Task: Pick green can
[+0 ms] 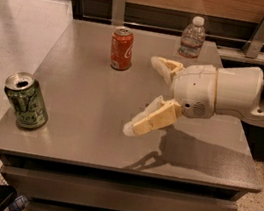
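The green can (26, 101) stands upright near the front left corner of the grey table (83, 94); it is light green with dark print and a silver top. My gripper (144, 94) hangs open above the middle of the table, well to the right of the can and apart from it. One cream finger (151, 117) points down and left, the other (163, 65) points towards the back. Nothing is between them.
A red-orange soda can (121, 48) stands at the back middle of the table. A clear water bottle (192, 38) stands at the back right. Metal brackets and a wooden wall run behind the table. Tiled floor lies to the left.
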`<state>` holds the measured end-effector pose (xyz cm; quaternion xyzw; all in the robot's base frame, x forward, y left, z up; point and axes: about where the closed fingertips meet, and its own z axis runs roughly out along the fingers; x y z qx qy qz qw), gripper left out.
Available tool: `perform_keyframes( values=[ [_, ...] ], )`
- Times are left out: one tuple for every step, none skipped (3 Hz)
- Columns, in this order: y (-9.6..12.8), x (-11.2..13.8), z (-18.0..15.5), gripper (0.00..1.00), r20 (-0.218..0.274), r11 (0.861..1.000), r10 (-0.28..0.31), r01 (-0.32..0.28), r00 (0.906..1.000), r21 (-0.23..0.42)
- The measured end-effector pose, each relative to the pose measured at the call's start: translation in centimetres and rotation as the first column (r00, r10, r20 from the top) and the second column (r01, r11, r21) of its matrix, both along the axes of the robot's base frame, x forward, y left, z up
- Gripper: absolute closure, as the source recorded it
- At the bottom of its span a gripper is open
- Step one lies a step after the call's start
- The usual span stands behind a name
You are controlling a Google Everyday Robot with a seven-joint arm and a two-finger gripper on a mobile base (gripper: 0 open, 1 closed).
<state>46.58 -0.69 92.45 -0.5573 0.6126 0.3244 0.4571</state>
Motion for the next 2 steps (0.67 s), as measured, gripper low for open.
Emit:
perform_keyframes(
  values=[
    [2.9,0.8,-1.3,0.00,0.007,1.000,0.026,-0.026,0.9996,0.012],
    [7.4,0.9,-3.1,0.00,0.006,0.994,0.098,-0.098,0.9952,0.050]
  ],
)
